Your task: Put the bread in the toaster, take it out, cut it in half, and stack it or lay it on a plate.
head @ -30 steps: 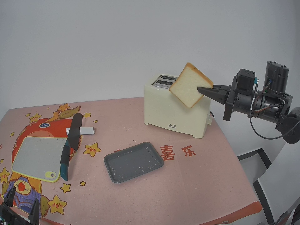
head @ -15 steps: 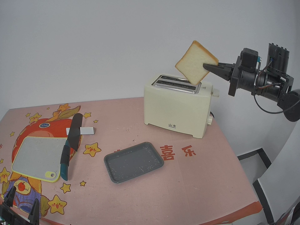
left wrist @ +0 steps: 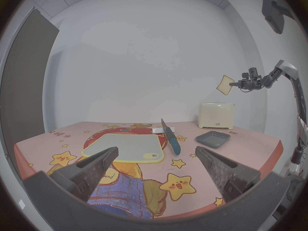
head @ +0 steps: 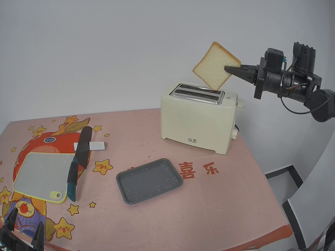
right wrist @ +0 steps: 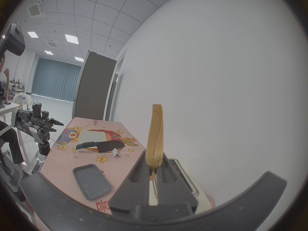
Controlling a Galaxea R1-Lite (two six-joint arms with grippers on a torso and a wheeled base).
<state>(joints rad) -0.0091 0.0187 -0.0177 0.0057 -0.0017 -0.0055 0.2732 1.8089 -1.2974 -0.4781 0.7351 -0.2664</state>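
R gripper (head: pixel 231 69): fingers clamped on one corner of the bread (head: pixel 213 66). The pinch reaches past the crust onto the white face, and the rest of the slice sticks out free.
R wrist view: slice seen edge-on and upright, w/ a finger pressed flat on each face.
Bread pos.: in the air over the toaster (head: pixel 197 122), turned corner-down like a diamond. Its low corner is near the slots but apart from them. L wrist view shows a clear gap betw. slice and toaster top.
L gripper (left wrist: pixel 156 150): fingers spread wide, nothing betw. them, touching nothing. It hangs over the near L edge of the table (head: pixel 216 210).
Toaster: cream, two slots, at the far R of the table.
Plate (head: pixel 149 180): grey rectangular tray in front of the toaster, well apart from the bread.
Knife (head: pixel 78 157): dark blade, teal handle, lying along the R side of the cutting board (head: pixel 40 175). Middle of the blade rests on a small white block (head: pixel 96 145).
Writing: small dark mark low on the toaster's front and a triangle sign on its top. Red characters are printed on the pink cloth betw. plate and table's R side. A blue oval label sits on the apple drawing by the board.
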